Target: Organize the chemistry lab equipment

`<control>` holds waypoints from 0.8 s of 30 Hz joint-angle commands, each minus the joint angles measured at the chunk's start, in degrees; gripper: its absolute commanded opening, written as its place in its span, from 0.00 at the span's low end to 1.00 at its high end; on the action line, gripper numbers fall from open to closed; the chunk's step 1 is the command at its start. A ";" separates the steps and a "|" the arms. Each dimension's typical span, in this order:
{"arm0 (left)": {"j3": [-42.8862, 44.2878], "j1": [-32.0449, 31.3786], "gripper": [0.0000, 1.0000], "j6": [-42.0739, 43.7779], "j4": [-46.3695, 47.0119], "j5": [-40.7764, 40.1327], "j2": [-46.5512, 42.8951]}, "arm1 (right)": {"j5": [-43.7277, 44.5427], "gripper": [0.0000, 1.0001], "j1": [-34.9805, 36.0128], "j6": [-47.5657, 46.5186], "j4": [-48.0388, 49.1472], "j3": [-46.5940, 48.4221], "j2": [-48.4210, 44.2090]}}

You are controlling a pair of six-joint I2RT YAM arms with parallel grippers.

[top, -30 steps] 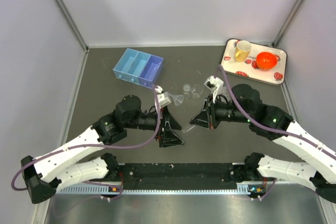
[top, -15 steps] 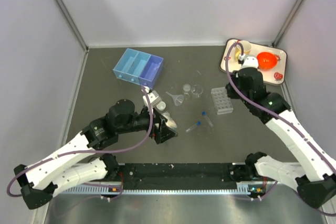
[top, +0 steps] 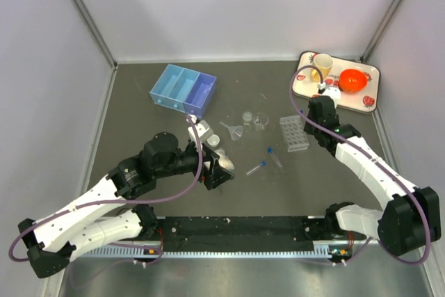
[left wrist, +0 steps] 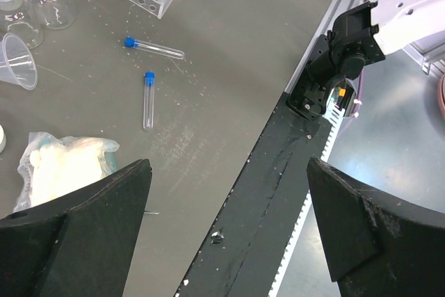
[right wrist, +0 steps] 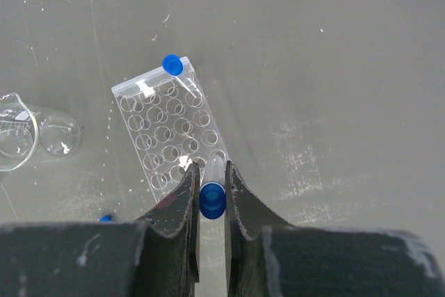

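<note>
The job looks barely begun. On the desk (top: 125, 123), the blue tray (top: 183, 89) sits at about 11 o'clock, and from above none of its three compartments shows anything inside. Toward 6 o'clock of it the left tool (left wrist: 222, 234) hangs with its fingers spread wide and nothing between them. The bag of white material (left wrist: 66, 168) lies on the desk just at its 9 o'clock in the wrist view, not yet picked up. Next comes the funnel (top: 236, 131), lying on its side, with the two tiny beakers (top: 254, 118) just at its 1 o'clock, all unsorted. Two loose tubes (top: 264, 162) lie flat near the desk's centre, well apart from any holder. At their 1 o'clock stands the rack (top: 294, 133), which so far carries a single stored tube (right wrist: 172, 65) at its 12 o'clock end in the right wrist view; every other hole is empty. The right tool (right wrist: 211, 184) hovers over the rack's 5 o'clock corner, clamped on a blue-capped tube (right wrist: 213, 201) that is not yet seated in a hole. So, by my reckoning, one tube is stowed, one is about to be, and two tubes, the beakers, the funnel and the bag all remain. The strawberry tray (top: 306, 88) at 1 o'clock, holding a yellow mug (top: 321, 67) and an orange bowl (top: 353, 79), is no part of this.
</note>
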 commanded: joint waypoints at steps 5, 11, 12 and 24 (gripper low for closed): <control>-1.08 0.17 0.99 1.95 1.48 -0.81 -0.08 | 2.86 0.00 -0.29 0.35 11.16 0.62 5.36; -1.08 0.26 0.99 2.13 1.48 -0.37 0.09 | 2.51 0.00 -0.46 0.53 13.62 1.67 9.40; -1.08 0.26 0.99 2.22 1.48 -0.46 0.01 | 2.33 0.00 -0.55 0.61 13.88 2.11 9.76; -0.81 0.26 0.99 3.01 0.86 -1.07 0.18 | 1.36 0.00 -0.99 0.18 16.34 3.43 13.98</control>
